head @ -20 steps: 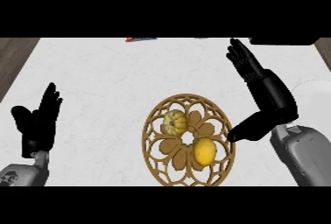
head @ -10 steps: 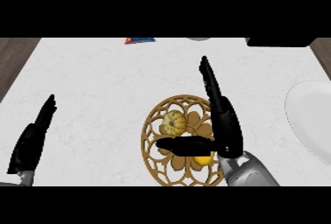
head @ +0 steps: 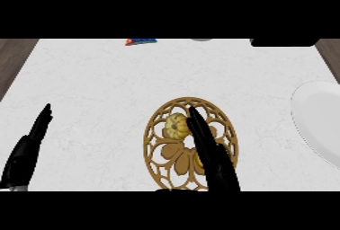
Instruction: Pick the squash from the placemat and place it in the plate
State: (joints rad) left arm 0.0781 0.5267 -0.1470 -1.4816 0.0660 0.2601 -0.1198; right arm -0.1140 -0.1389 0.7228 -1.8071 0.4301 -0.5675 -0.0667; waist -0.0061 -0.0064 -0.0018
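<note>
1. We see the squash (head: 176, 126) lying on the placemat (head: 159, 155), upper left part.
2. Our right hand (head: 211, 155), fingers straight, grasping nothing, overlaps the placemat just beside the squash.
3. Our left hand (head: 26, 150) rests released, left of the placemat.
4. The plate (head: 317, 121) lies right of the placemat.

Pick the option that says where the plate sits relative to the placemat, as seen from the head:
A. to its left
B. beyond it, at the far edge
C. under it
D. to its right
D: the white plate lies at the view's right edge, apart from the brown placemat, which sits at the counter's middle with the right hand over it.
</note>
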